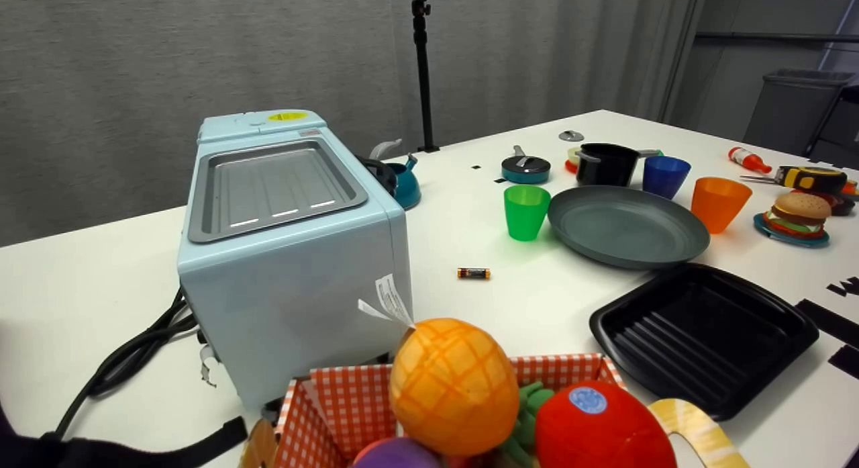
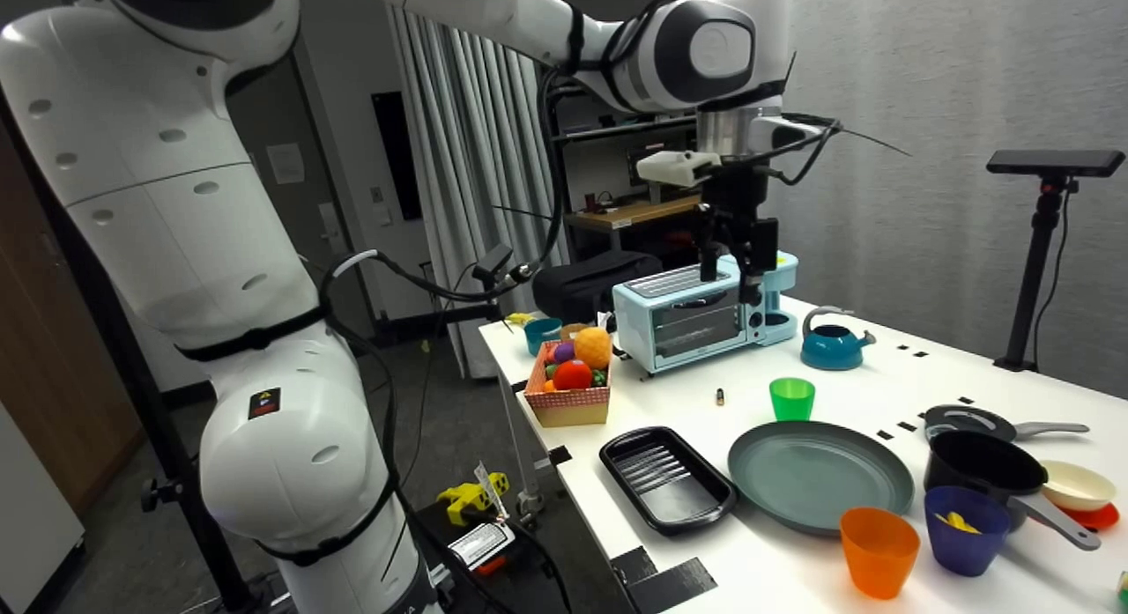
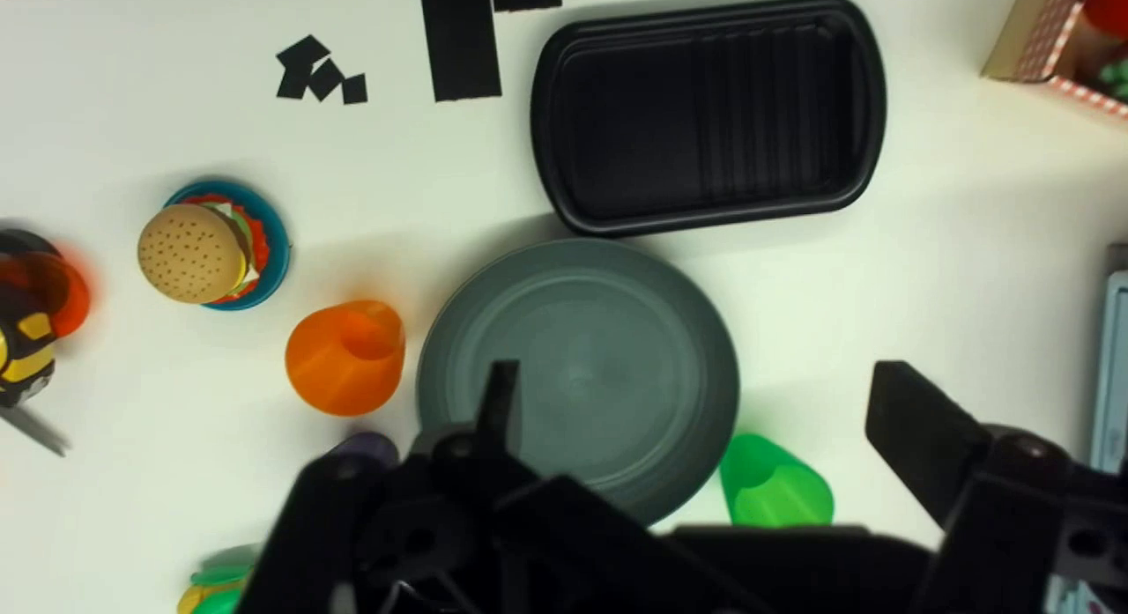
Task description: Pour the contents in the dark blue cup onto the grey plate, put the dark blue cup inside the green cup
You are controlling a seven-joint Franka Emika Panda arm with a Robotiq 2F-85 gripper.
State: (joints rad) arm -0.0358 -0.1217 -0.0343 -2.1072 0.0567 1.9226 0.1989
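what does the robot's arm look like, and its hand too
The arm is glossy white and rounded, dotted with small grey ovals, bound with black straps and strung with black cables; a dark label sits low down. The hand is black, with two blocky fingers.

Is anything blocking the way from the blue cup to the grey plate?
Nothing visible stands between the blue cup and the grey plate; the orange cup stands beside the blue cup, not between them.

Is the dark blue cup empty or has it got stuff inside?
Not empty: in an exterior view, small yellow pieces show inside the upright dark blue cup.
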